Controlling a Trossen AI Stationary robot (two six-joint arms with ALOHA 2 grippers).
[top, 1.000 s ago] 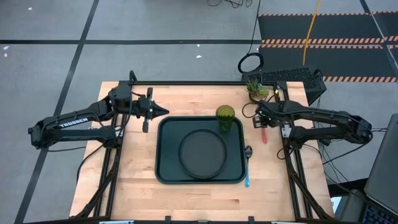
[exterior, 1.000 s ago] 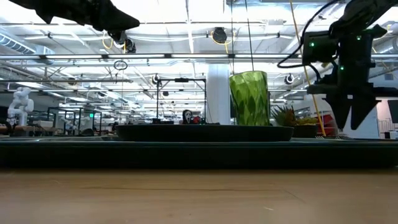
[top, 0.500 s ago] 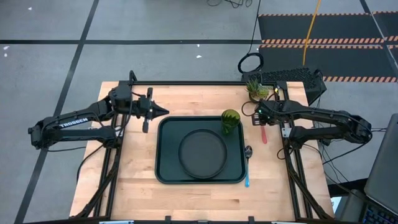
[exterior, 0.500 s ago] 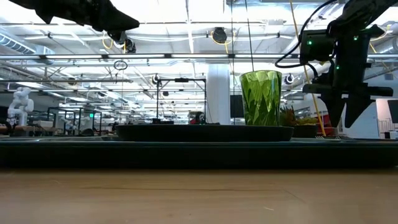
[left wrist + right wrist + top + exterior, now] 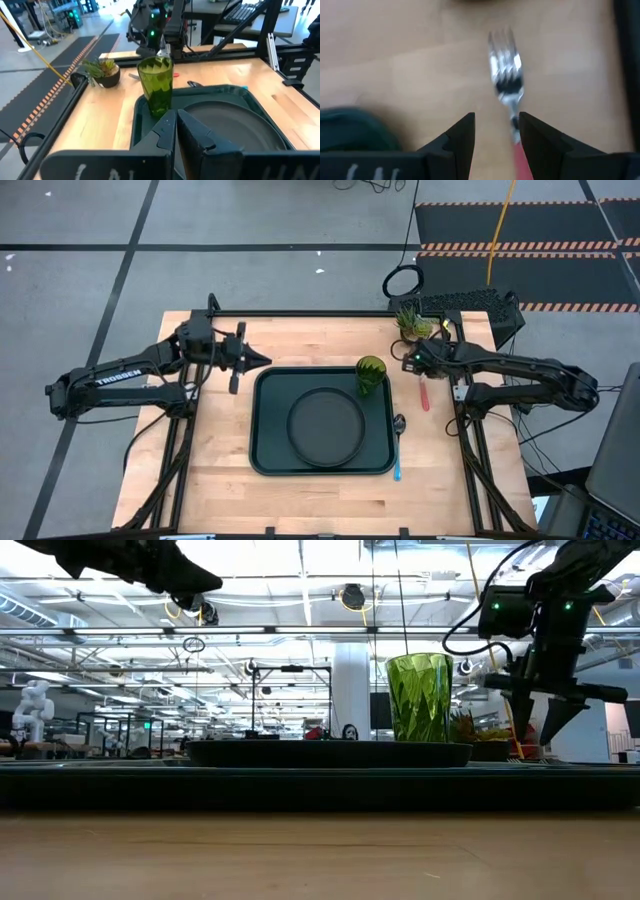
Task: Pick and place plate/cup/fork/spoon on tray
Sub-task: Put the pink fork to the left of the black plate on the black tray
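The dark green tray (image 5: pixel 268 442) lies mid-table with the dark plate (image 5: pixel 326 426) flat on it. The green cup (image 5: pixel 370 375) stands upright in the tray's far right corner and also shows in the low view (image 5: pixel 419 698). The red-handled fork (image 5: pixel 424 392) lies on the table right of the tray. The blue-handled spoon (image 5: pixel 398 448) lies along the tray's right edge. My right gripper (image 5: pixel 413 361) is open, pointing down over the fork's tine end (image 5: pixel 505 70), touching nothing. My left gripper (image 5: pixel 262 360) is shut and empty, above the tray's far left corner.
A small potted grassy plant (image 5: pixel 410 325) stands at the far edge, just behind my right gripper. A black box (image 5: pixel 470 305) sits at the table's far right corner. Bare wood lies left of the tray and along the near edge.
The cup has shifted a little toward the tray's right edge and now stands still and upright. My right gripper has moved slightly toward the far edge above the fork, uncovering more of it.
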